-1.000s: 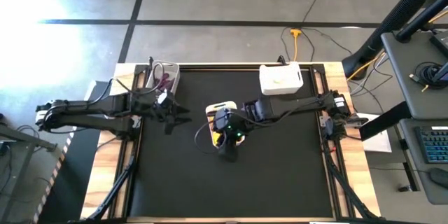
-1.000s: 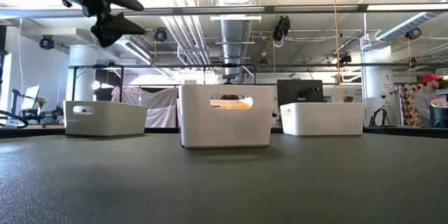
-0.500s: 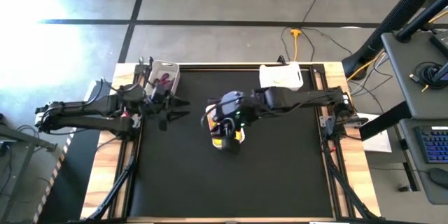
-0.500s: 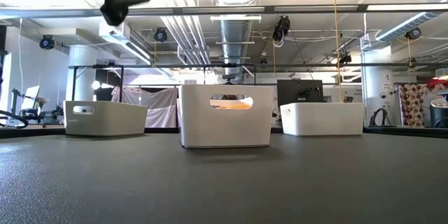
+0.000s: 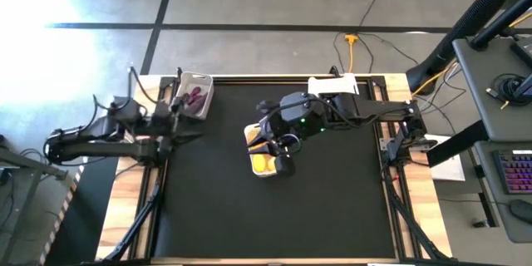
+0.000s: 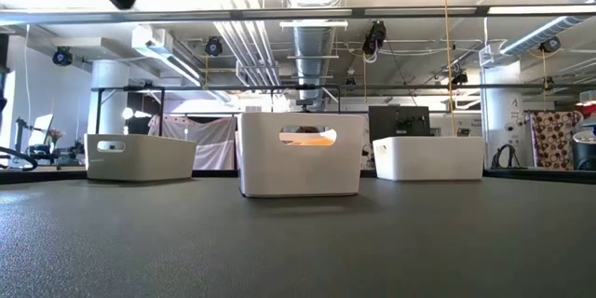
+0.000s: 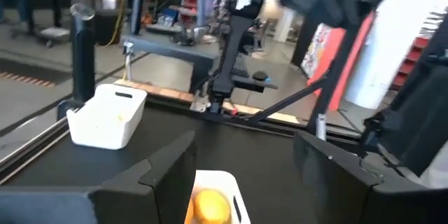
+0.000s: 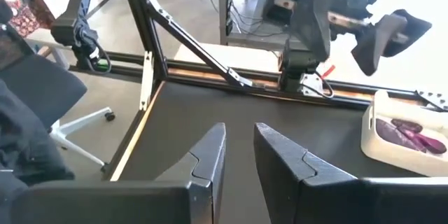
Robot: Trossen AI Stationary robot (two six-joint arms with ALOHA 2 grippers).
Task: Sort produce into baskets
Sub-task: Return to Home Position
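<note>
Three baskets stand on the black table. The grey basket at the far left holds dark purple vegetables. The white middle basket holds yellow fruit. A white basket stands far right, partly under my right arm. My left gripper hangs open and empty near the left edge, beside the grey basket. My right gripper hovers above the middle basket's right side, its fingers a narrow gap apart with nothing between them.
In the low view the three baskets stand in a row across the middle of the mat, with bare mat in front of them toward the near edge. The table frame's rails run along both sides.
My left gripper has drawn back toward the table's left edge and risen, rolling a little. My right gripper has lifted up off the middle basket and rolled, so the yellow fruit inside shows. Neither gripper's finger gap has changed.
</note>
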